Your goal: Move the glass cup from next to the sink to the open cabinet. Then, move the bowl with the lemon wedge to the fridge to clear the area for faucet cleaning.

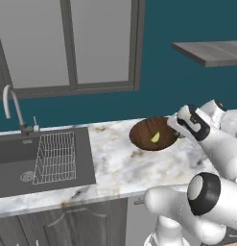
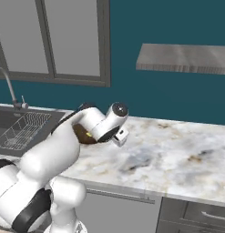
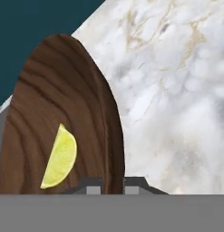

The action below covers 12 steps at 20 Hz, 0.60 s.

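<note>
Bowl (image 1: 151,135): dark wood-grain, on the marble bench (image 1: 124,163) right of the sink (image 1: 24,158); holds a lemon wedge (image 3: 60,158).
Markings: none legible.
Gripper (image 3: 112,185): jaws astride the bowl's near rim (tips cut off; closure cannot be told).
Faucet (image 1: 12,108): behind the sink.

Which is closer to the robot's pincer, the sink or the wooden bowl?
The wooden bowl with the lemon wedge: the pincer is right at its rim. The sink lies farther off, across the marble counter.
</note>
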Motion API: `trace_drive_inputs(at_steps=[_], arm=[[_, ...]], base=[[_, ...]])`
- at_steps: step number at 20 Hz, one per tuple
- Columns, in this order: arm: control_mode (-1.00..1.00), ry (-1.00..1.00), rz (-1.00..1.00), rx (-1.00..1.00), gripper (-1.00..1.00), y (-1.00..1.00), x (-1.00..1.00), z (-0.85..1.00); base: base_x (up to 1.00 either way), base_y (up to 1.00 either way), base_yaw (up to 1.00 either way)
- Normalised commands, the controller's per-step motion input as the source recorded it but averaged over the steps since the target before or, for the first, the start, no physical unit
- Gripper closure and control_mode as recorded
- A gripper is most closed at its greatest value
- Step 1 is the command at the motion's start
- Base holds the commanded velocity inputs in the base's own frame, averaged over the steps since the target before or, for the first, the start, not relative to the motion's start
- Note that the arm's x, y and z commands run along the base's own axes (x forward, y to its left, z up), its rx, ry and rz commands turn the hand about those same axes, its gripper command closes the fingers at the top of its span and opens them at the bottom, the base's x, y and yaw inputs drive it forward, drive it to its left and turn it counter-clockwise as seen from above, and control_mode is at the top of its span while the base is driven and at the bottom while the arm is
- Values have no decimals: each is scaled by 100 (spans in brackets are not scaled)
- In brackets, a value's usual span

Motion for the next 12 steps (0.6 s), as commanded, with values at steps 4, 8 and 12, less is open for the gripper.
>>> trace_drive_inputs(at_steps=[4,8,12], arm=[[-100,-40,-14,5,100,0,-62,100],[-100,-18,-6,23,100,-3,-39,32],[-100,2,2,4,100,0,-11,-8]], base=[[0,0,0],[0,0,0],[0,0,0]])
